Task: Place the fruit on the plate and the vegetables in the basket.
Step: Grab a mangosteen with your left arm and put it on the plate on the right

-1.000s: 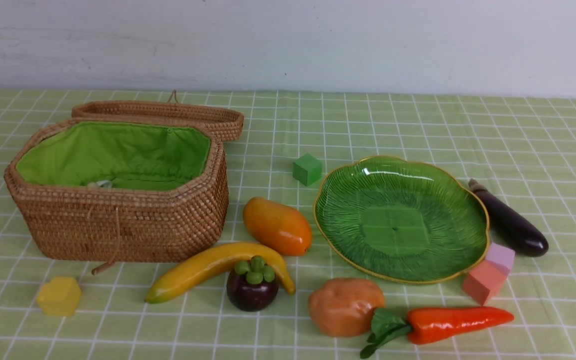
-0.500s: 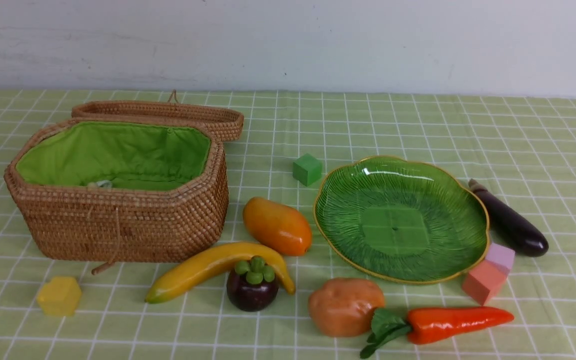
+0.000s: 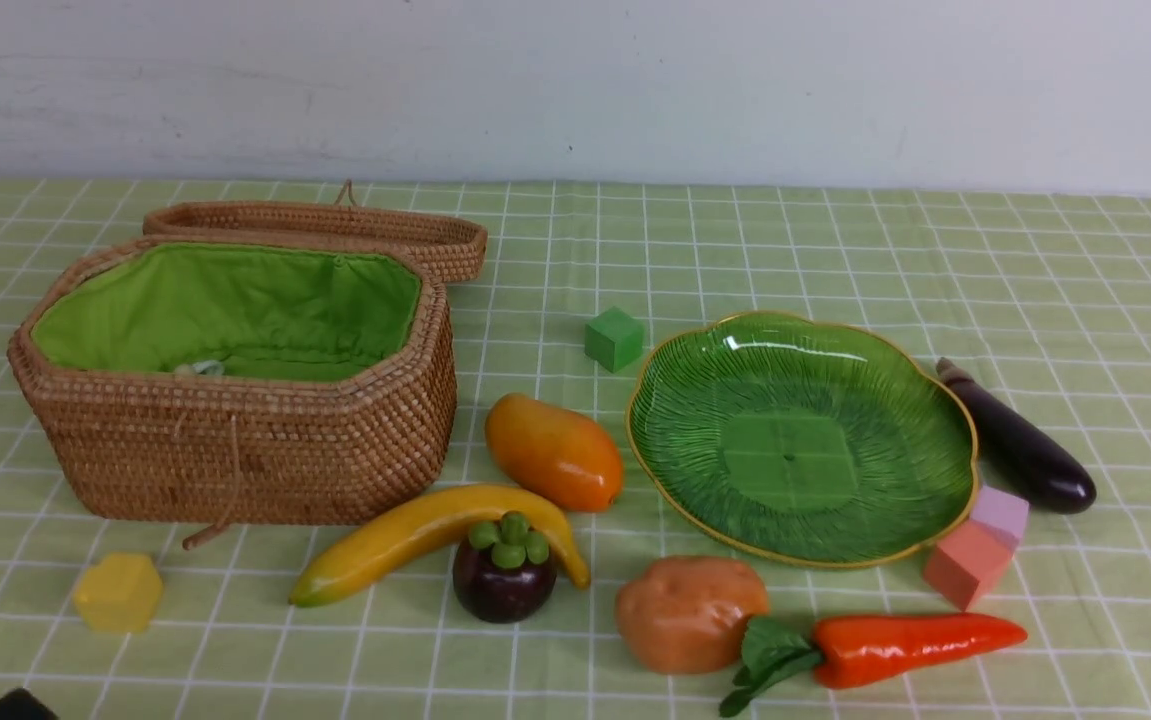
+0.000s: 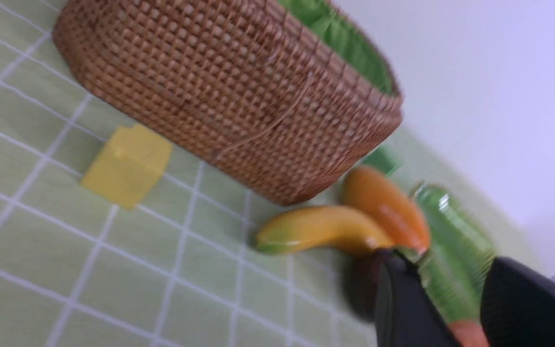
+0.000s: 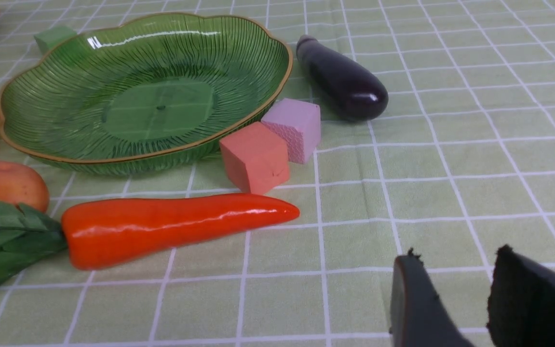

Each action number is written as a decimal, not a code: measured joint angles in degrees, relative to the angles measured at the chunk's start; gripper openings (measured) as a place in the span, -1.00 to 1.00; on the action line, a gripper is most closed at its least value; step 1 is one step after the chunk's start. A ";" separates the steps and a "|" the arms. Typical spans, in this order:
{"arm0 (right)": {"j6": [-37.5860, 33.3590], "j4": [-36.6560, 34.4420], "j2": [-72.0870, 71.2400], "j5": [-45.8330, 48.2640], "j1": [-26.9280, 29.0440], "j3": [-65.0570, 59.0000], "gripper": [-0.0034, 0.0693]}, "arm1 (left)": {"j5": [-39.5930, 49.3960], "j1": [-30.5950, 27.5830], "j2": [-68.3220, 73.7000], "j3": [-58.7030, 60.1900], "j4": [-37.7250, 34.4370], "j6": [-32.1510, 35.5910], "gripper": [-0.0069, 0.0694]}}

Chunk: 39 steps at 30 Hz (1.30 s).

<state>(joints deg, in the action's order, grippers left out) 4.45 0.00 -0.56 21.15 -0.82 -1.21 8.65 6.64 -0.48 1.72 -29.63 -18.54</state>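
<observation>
The open wicker basket [image 3: 235, 460] stands at the left and the green plate [image 3: 800, 440] at the right, both without produce. Between them lie the banana [image 3: 415, 540], mango [image 3: 553, 452] and mangosteen [image 3: 503, 575]. The potato [image 3: 690, 612] and carrot [image 3: 915, 645] lie near the front, and the eggplant [image 3: 1020, 445] lies right of the plate. My left gripper [image 4: 443, 270] is open and holds nothing, low near the front left, facing the banana [image 4: 320, 229]. My right gripper [image 5: 455, 255] is open over bare cloth, short of the carrot [image 5: 176, 221].
A yellow block [image 3: 118, 592] sits in front of the basket and a green block [image 3: 614, 338] behind the mango. A salmon block [image 3: 965, 565] and a pink block [image 3: 1002, 513] touch the plate's front right rim. The basket lid [image 3: 315, 225] lies open behind it.
A dark part of my left arm has come into the front view's bottom left corner. Nothing on the table has moved.
</observation>
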 joint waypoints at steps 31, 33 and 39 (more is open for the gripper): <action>16.75 -9.55 0.00 -23.83 0.00 -0.36 -0.25 | 32.60 0.00 28.64 -35.28 -6.13 30.20 -0.85; 19.17 -9.76 0.00 -24.61 0.00 -0.36 -0.26 | 32.92 0.00 31.08 -35.35 -6.94 31.11 -0.85; 21.90 -7.96 3.76 -6.73 -2.94 11.53 -0.55 | 36.37 1.70 35.05 -37.79 -7.59 37.98 -0.85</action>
<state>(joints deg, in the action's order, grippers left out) 26.35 -7.96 3.20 14.42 -3.76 10.32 45.02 8.34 34.57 -36.07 -37.22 19.44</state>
